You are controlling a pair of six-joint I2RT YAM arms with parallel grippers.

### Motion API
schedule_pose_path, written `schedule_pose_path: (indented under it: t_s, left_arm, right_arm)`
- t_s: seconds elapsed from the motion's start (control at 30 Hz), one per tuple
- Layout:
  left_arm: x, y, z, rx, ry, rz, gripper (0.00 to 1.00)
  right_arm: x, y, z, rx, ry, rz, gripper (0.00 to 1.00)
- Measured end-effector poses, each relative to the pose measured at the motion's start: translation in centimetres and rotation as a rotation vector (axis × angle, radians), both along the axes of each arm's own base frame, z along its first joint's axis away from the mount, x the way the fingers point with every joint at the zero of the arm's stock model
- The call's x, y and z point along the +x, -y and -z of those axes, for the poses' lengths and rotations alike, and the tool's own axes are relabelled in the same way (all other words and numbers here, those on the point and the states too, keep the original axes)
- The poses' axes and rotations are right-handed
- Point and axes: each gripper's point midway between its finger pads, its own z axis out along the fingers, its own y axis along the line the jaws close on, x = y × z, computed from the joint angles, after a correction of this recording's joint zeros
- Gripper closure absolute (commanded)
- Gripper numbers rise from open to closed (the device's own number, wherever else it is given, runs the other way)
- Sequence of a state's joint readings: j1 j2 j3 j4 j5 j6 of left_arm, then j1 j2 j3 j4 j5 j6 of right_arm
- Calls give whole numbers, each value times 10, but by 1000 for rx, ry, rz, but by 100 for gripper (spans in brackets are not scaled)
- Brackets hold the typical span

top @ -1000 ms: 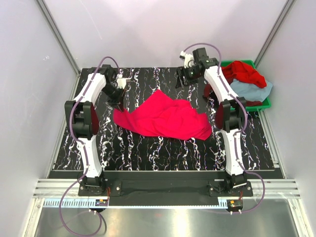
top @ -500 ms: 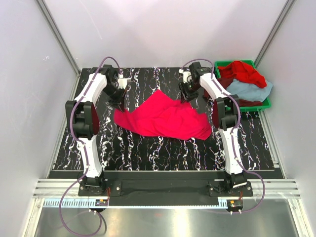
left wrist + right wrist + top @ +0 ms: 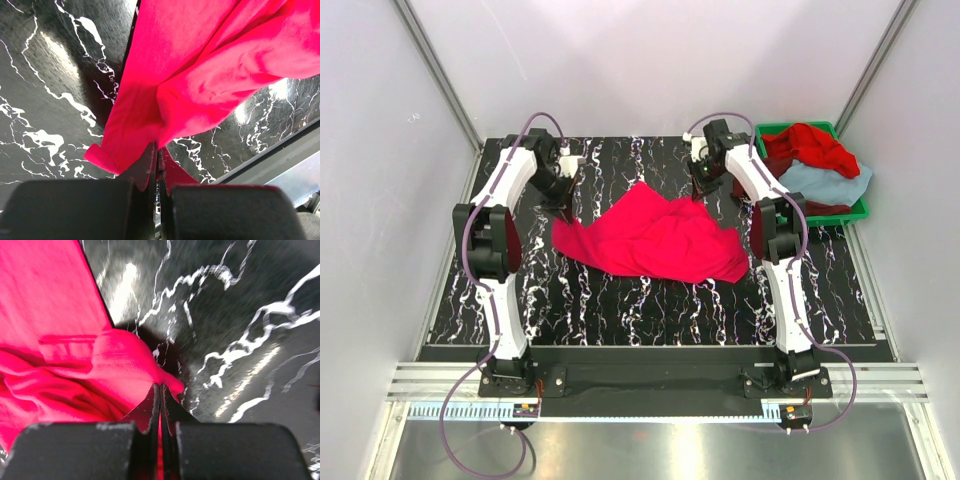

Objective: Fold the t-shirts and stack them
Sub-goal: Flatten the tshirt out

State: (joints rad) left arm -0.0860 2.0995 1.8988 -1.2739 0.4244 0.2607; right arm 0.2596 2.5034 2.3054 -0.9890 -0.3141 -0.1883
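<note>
A crimson-pink t-shirt [image 3: 655, 238] lies crumpled across the middle of the black marbled table [image 3: 620, 300]. My left gripper [image 3: 563, 208] is at its back left edge. In the left wrist view the left gripper [image 3: 159, 156] is shut on a fold of the shirt [image 3: 210, 75]. My right gripper [image 3: 698, 192] is at the shirt's back right edge. The right wrist view shows the right gripper [image 3: 161, 390] shut on a bunched corner of the pink cloth [image 3: 100, 365]. A brighter red t-shirt [image 3: 810, 145], a light blue-grey one [image 3: 832, 182] and a dark maroon one [image 3: 828, 209] lie heaped in the bin.
The green plastic bin [image 3: 779, 128] stands at the back right corner, just right of my right arm. White walls with metal posts close in the table on three sides. The arm bases sit on a rail at the near edge.
My right gripper has come down from beside the bin to the shirt's back right edge and shut on the cloth. The left gripper has stayed shut on the left edge.
</note>
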Motion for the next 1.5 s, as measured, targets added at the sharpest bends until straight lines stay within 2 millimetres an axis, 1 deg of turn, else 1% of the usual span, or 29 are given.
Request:
schedule_pose_path:
  t_s: [0.07, 0.17, 0.27, 0.3, 0.4, 0.43, 0.5, 0.57, 0.6, 0.67, 0.73, 0.77, 0.8, 0.83, 0.9, 0.93, 0.97, 1.0, 1.07, 1.13, 1.17, 1.23, 1.3, 1.37, 1.4, 1.43, 1.5]
  left_arm:
    - [1, 0, -1, 0, 4, -1, 100]
    - [3, 0, -1, -1, 8, -3, 100]
    - [8, 0, -1, 4, 19, -6, 100]
    - [12, -1, -1, 10, 26, -8, 100]
    - [31, -6, -5, 36, 78, -18, 100]
    - [41, -9, -9, 45, 101, -24, 100]
    - [67, -18, -18, 72, 184, -47, 100]
    - [86, -31, -30, 99, 260, -74, 100]
    - [93, -38, -37, 112, 297, -92, 100]
    - [105, -52, -52, 135, 367, -124, 100]
    - [109, -65, -68, 149, 431, -152, 100]
    - [107, -70, -76, 153, 459, -160, 100]
    - [102, -73, -84, 154, 479, -163, 100]
    - [93, -75, -91, 157, 490, -163, 100]
    - [72, -75, -107, 154, 521, -152, 100]
    - [59, -73, -112, 150, 523, -145, 100]
    - [46, -70, -114, 146, 521, -136, 100]
    - [37, -68, -116, 141, 524, -131, 100]
    - [15, -62, -109, 127, 490, -113, 100]
    - [2, -59, -97, 119, 447, -105, 100]
    - [0, -59, -93, 118, 434, -106, 100]
    - [0, -59, -87, 120, 420, -112, 100]
    - [7, -63, -93, 136, 443, -124, 100]
    - [24, -67, -109, 154, 505, -137, 100]
    - [42, -70, -127, 168, 569, -149, 100]
    - [54, -72, -138, 176, 611, -157, 100]
    - [86, -77, -170, 194, 734, -181, 100]
  right_arm:
    - [8, 0, -10, 0, 35, 2, 100]
    - [24, -2, -30, 10, 111, 4, 100]
    - [46, -4, -63, 14, 225, 9, 100]
    - [54, -4, -79, 17, 276, 9, 100]
    - [84, -4, -132, 19, 470, 16, 100]
    - [93, -2, -148, 20, 535, 21, 100]
    - [102, 1, -170, 16, 616, 28, 100]
    - [105, 5, -188, 8, 667, 34, 100]
    - [103, 8, -197, 6, 685, 34, 100]
    - [93, 13, -216, 2, 706, 29, 100]
    - [80, 18, -239, 4, 729, 28, 100]
    - [71, 21, -252, 6, 739, 27, 100]
    - [62, 23, -263, 9, 746, 27, 100]
    - [50, 25, -278, 15, 755, 24, 100]
    - [24, 29, -309, 31, 781, 20, 100]
    - [10, 31, -325, 42, 796, 19, 100]
    - [-3, 34, -339, 52, 811, 19, 100]
    - [-14, 35, -350, 63, 820, 18, 100]
    - [-38, 36, -370, 92, 827, 16, 100]
    - [-57, 37, -375, 114, 811, 11, 100]
    - [-65, 38, -372, 115, 796, 12, 100]
    - [-73, 40, -358, 110, 754, 21, 100]
    - [-74, 42, -338, 93, 709, 32, 100]
    - [-65, 45, -322, 68, 687, 56, 100]
    - [-59, 47, -316, 54, 686, 69, 100]
    - [-53, 48, -313, 46, 690, 80, 100]
    - [-35, 50, -310, 26, 723, 108, 100]
